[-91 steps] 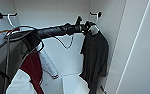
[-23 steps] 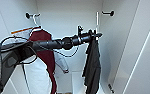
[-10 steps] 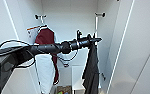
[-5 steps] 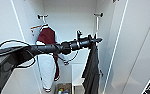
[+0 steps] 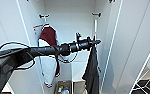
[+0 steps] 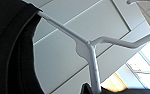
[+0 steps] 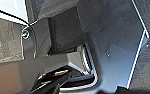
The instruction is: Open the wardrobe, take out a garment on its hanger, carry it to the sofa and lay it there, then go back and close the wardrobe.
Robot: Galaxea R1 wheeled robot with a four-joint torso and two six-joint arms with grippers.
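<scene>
The wardrobe (image 5: 71,22) stands open, white inside, with dark hooks on its side walls. My left gripper (image 5: 96,42) reaches into it at the end of the outstretched dark arm. It is shut on the pale hanger (image 6: 87,46), gripping the stem below the hook. The black garment (image 5: 92,72) hangs limp from that hanger, straight below the gripper and under the right hook (image 5: 96,14), which is bare. In the left wrist view the garment (image 6: 11,50) drapes over one hanger arm.
A maroon jacket with white sleeves (image 5: 49,37) hangs from the left hook. The open white doors (image 5: 131,45) flank the arm on both sides. Small items (image 5: 63,88) lie on the wardrobe floor. A white wire rack (image 5: 146,86) sits low at the right.
The whole picture has shifted slightly, so the camera moved. The left arm still holds the hanger with the black garment, a little lower relative to the right hook.
</scene>
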